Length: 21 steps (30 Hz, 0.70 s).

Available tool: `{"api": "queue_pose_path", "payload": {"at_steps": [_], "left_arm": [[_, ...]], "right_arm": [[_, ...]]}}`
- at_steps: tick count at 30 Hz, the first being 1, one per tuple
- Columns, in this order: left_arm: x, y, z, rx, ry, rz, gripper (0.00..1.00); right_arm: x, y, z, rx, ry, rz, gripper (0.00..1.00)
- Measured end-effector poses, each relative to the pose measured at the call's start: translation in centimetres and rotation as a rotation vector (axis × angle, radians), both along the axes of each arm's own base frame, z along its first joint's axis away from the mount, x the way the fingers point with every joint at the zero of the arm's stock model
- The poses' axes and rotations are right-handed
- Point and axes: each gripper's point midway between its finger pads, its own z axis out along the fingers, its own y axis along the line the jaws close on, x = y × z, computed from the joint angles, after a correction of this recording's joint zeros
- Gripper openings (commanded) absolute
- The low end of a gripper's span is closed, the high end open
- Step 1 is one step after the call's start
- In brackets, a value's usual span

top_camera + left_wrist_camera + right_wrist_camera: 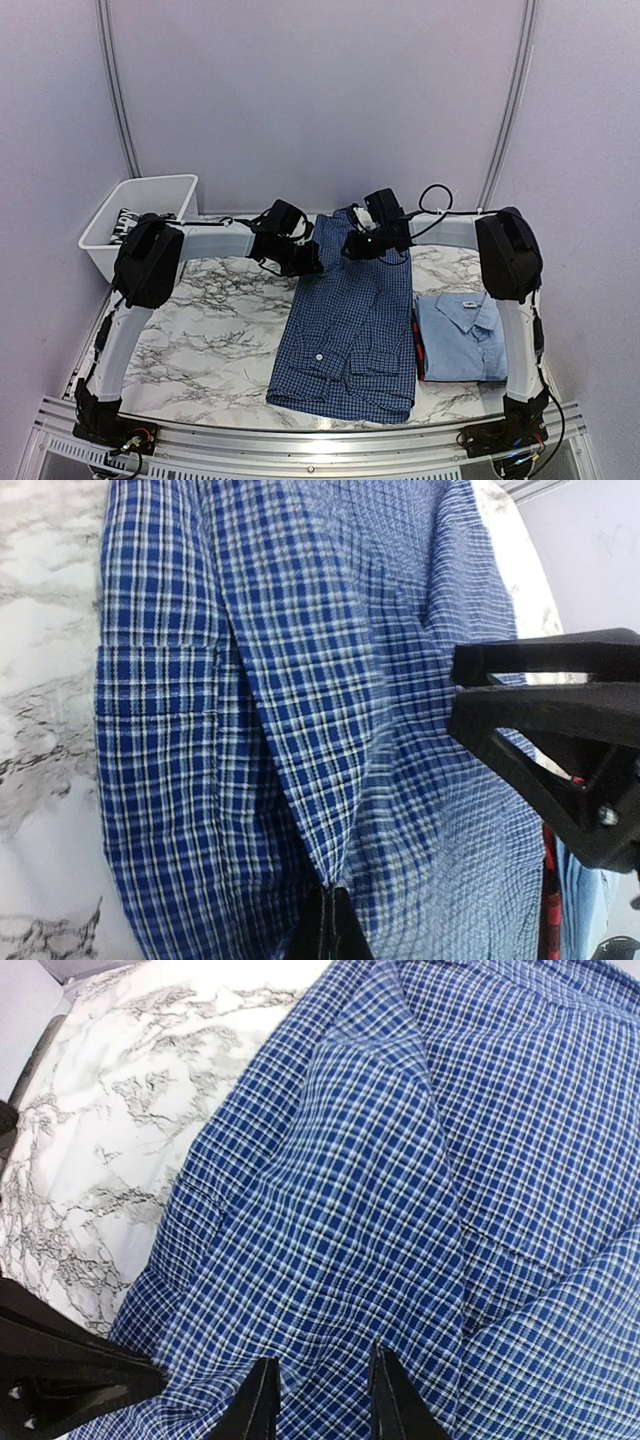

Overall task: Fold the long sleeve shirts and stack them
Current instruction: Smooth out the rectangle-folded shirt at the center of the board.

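On checked shirt (250, 730), left pincer (325, 925) closed.

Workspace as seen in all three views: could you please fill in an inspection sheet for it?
Surface: white marbled table.
Job's things: dark blue checked shirt spread lengthwise mid-table; light blue shirt folded at the right.
Clutter: white bin far left, something dark inside; red cloth edge beneath the light blue shirt.
Tools: left tool shut on the dark shirt's left side; right tool jaws apart on its cloth.
Cables: black loop at the right wrist.
Surroundings: plain pale walls.
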Motion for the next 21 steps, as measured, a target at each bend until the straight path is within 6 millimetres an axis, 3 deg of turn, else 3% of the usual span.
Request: {"api": "queue_pose_path", "payload": {"at_steps": [7,12,16,21], "left_arm": [[0.0,0.5,3.2,-0.012,-0.06,0.026,0.0],[0.1,0.7,2.9,-0.014,-0.054,0.043,0.01],[0.3,0.9,2.4,-0.015,-0.036,0.059,0.14],[0.5,1.5,1.6,-0.002,-0.02,0.076,0.35]], "right_arm": [[0.0,0.0,0.4,0.004,-0.007,0.0,0.27],[0.0,0.1,0.3,0.007,-0.002,0.0,0.27],[0.3,0.2,-0.7,0.005,0.007,-0.003,0.26],[1.0,-0.1,-3.5,-0.019,0.038,-0.016,0.26]]}}
